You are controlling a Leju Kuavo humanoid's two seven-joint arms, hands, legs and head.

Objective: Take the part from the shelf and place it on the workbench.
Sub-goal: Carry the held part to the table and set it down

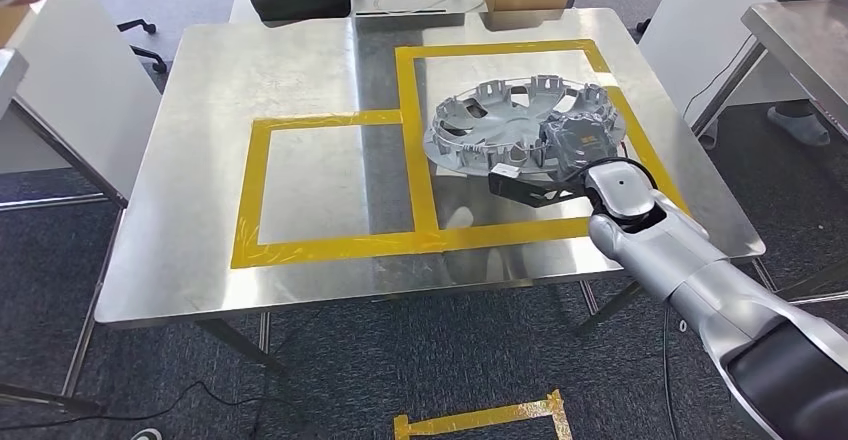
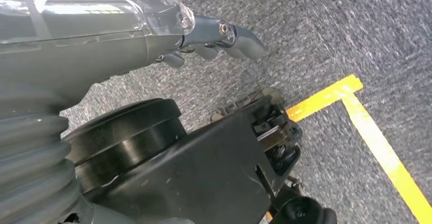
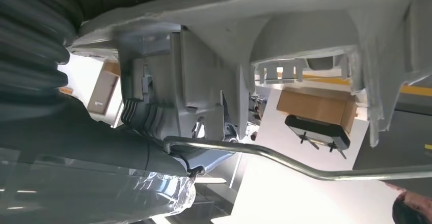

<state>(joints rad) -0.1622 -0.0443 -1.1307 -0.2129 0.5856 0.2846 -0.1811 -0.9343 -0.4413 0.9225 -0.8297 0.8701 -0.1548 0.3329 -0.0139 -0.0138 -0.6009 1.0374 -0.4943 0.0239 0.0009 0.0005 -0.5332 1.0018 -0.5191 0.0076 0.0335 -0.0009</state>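
- Right robot hand (image 1: 570, 146) grips the near rim of the part (image 1: 520, 120), which sits on the counter (image 1: 300, 60) inside the yellow tape.
- A finger snagging the part's wire ring (image 3: 305, 168) on release could drag it.
- Left robot hand (image 2: 224, 35) hangs over the floor, looks loosely open, holding nothing.

The part (image 1: 525, 125) looks like matt grey plastic, my arm (image 1: 690, 270) smooth silver. The table (image 1: 200, 210) is brushed metal (dully reflective); the floor (image 1: 400, 370) is rough carpet.
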